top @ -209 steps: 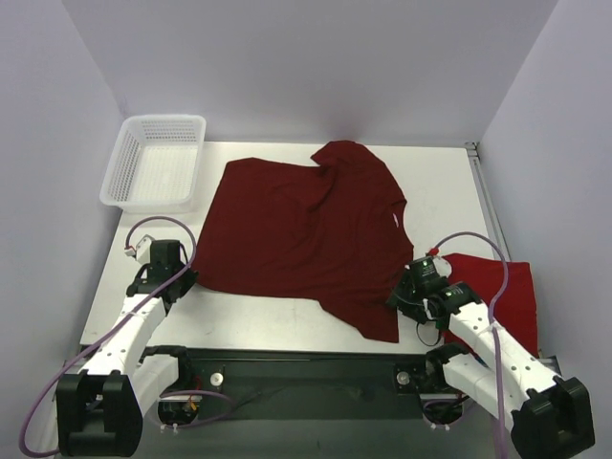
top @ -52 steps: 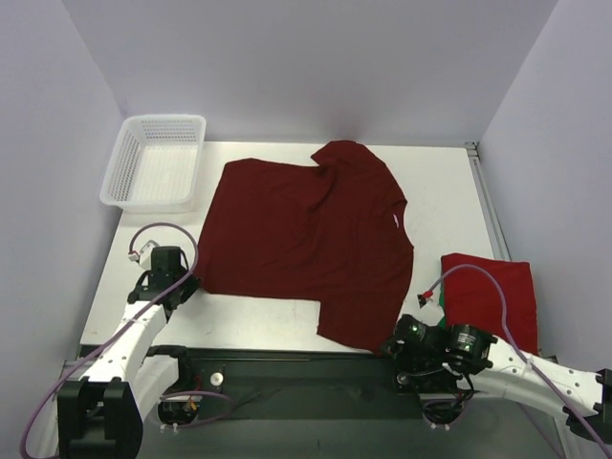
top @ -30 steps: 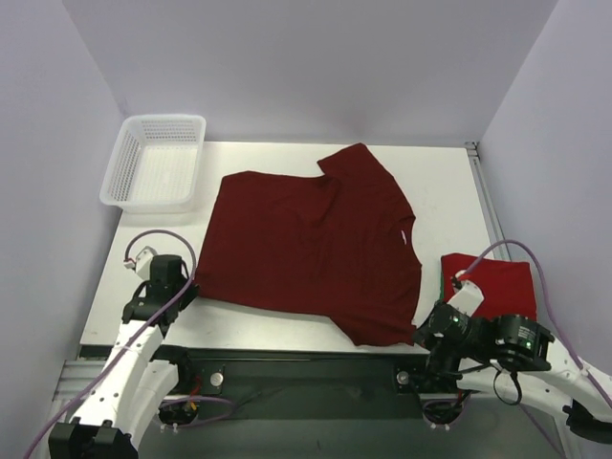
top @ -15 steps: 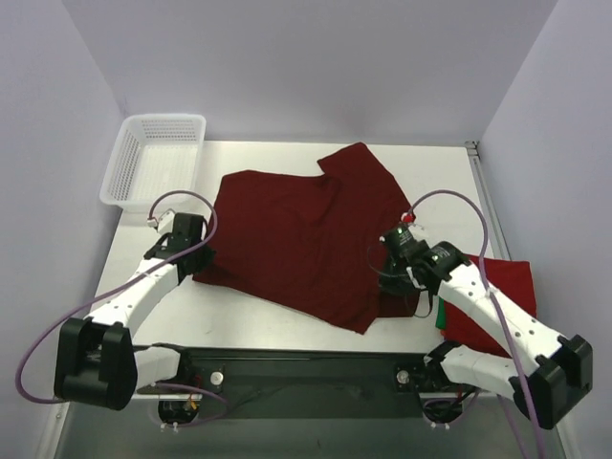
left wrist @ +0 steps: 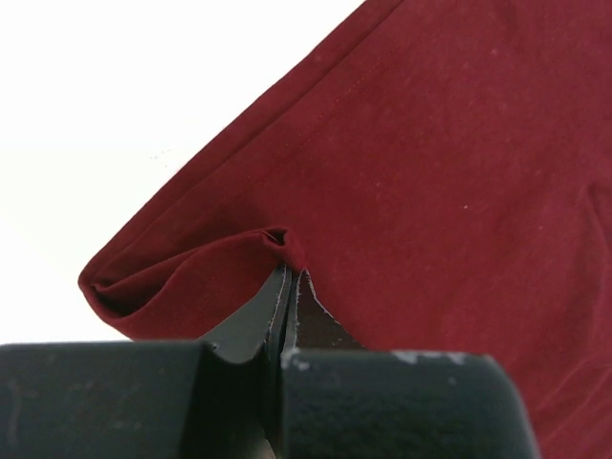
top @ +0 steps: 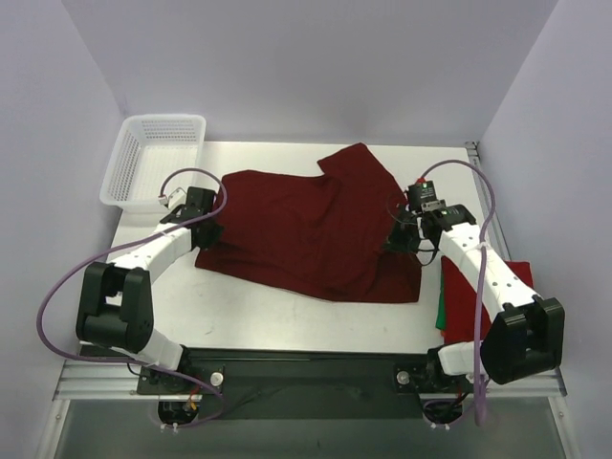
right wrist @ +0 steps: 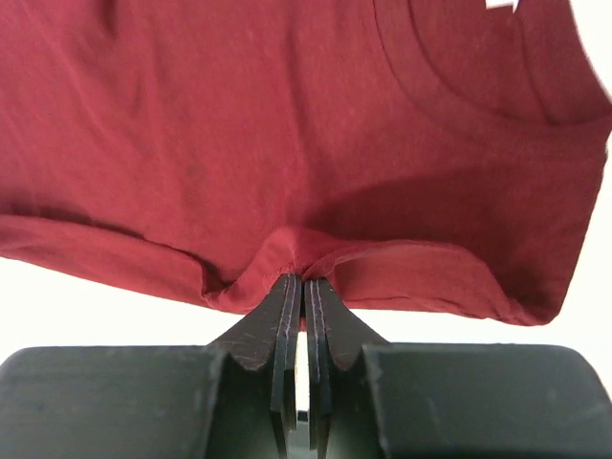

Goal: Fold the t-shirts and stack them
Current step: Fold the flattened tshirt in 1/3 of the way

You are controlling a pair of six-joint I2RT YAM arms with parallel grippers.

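Observation:
A dark maroon t-shirt (top: 306,239) lies across the middle of the white table (top: 287,316), its near part doubled over. My left gripper (top: 207,215) is shut on the shirt's left hem corner; in the left wrist view a peak of maroon cloth (left wrist: 430,143) sits pinched at the left gripper (left wrist: 285,273). My right gripper (top: 400,239) is shut on the shirt's right edge, and the right wrist view shows the cloth (right wrist: 239,115) bunched at the right gripper (right wrist: 304,279). A folded brighter red t-shirt (top: 462,308) lies at the right, with a green edge (top: 441,314) beside it, partly hidden by my right arm.
A white mesh basket (top: 120,167) stands at the table's back left corner. A metal rail (top: 483,196) runs along the right side. Purple cables loop from both arms above the table.
Both grippers have moved away from the bases toward the far side, carrying the maroon shirt's near edge with them and laying it over the rest. The left stayed shut; the right has closed.

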